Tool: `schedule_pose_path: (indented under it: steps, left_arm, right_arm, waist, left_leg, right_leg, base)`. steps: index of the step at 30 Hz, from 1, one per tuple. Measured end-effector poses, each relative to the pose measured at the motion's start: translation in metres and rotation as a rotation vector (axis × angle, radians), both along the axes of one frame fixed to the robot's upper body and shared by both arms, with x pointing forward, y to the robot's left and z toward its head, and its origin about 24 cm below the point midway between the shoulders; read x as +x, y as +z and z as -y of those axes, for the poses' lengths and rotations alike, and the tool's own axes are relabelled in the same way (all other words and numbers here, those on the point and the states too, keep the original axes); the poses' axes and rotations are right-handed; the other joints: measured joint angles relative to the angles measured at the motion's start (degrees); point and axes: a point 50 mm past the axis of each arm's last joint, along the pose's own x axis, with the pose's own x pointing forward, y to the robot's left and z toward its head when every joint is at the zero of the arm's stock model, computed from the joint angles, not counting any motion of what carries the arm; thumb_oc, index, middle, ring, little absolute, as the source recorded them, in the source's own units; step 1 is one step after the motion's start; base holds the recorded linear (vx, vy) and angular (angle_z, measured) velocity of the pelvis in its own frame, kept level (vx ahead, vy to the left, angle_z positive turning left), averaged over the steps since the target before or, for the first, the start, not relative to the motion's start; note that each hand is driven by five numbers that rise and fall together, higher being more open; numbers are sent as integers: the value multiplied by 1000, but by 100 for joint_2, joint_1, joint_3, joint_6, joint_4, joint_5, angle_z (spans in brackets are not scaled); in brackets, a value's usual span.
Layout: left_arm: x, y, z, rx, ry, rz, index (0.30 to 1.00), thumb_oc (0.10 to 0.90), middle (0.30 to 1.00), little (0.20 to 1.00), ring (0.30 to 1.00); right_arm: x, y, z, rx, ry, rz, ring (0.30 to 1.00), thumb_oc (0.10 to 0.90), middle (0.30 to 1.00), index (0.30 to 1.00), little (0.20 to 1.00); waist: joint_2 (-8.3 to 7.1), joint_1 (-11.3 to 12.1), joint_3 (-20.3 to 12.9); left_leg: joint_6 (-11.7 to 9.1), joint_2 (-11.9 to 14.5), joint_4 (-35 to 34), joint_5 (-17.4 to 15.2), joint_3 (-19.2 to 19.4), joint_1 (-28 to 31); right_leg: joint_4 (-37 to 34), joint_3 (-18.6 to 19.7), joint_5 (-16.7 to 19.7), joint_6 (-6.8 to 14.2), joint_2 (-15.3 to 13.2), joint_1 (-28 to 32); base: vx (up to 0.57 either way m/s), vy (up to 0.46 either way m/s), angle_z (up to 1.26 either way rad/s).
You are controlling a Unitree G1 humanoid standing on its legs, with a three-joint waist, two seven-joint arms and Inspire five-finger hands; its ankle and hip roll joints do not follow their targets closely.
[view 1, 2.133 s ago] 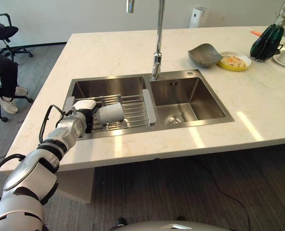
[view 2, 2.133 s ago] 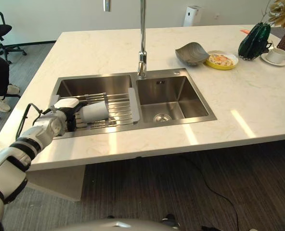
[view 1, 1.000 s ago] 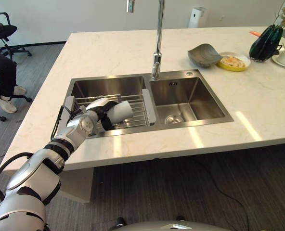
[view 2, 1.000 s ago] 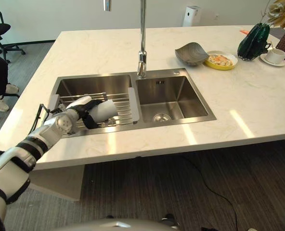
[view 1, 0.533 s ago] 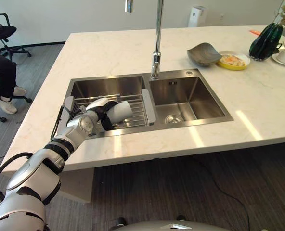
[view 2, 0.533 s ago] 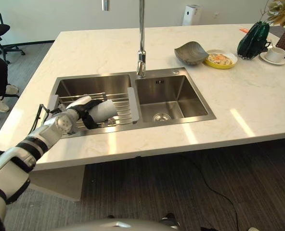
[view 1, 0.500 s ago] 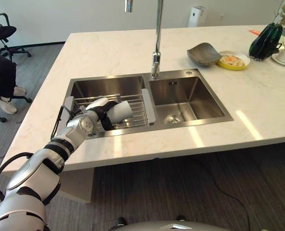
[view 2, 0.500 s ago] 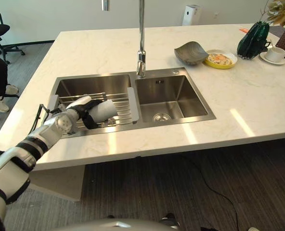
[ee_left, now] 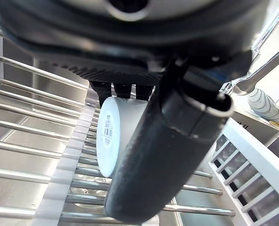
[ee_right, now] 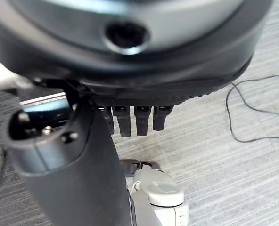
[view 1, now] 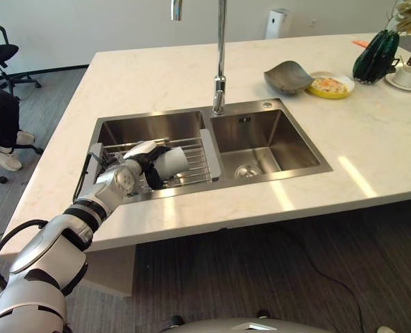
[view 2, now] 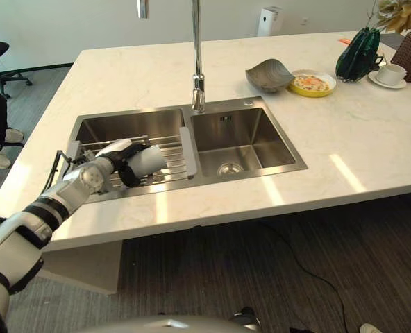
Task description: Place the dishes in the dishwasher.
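left robot hand (view 1: pixel 144 158) open around white cup (view 1: pixel 169 161) on sink rack (view 1: pixel 197 161); pickup step, next grasp and lift clear toward dishwasher.

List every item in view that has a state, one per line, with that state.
white cup: on its side on the rack, not yet gripped.
left robot hand: fingers and thumb open round the cup.
right robot hand: hanging over the floor, fingers straight, holding nothing.
wire rack: set across the left sink basin.
right sink basin: no dishes in it.
grey bowl: on the counter, tilted.
yellow plate: on the counter, food on it.
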Motion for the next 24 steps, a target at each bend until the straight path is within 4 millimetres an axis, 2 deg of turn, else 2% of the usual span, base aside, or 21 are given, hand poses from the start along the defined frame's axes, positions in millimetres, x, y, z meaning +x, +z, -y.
schedule_pose_path:
  steps: [14,18,24]
  left_arm:
    - [10,9,5,52,-9,10,900,800,900,900,900]
    - [11,6,11,71,-28,2,900,800,900,900,900]
    - [11,-1,10,149,-41,-21,900,800,900,900,900]
  right_arm:
    - [-6,0,0,0,-4,-13,900,800,900,900,900]
    - [-6,0,0,-1,-5,-14,900,800,900,900,900]
    - [-6,0,0,-1,-5,-16,900,800,900,900,900]
  waist:
    - [42,-63,-23]
    - [45,-69,-23]
    - [51,-82,-25]
  left_leg:
    - [0,0,2,-2,28,11]
    - [-3,1,2,-5,33,12]
    - [-2,1,2,-10,50,9]
  right_leg:
    - [2,29,2,1,4,-8]
    - [1,32,2,1,4,-9]
    - [8,52,2,1,4,-27]
  base:
    - [0,0,0]
    - [0,0,0]
    - [0,-1,-1]
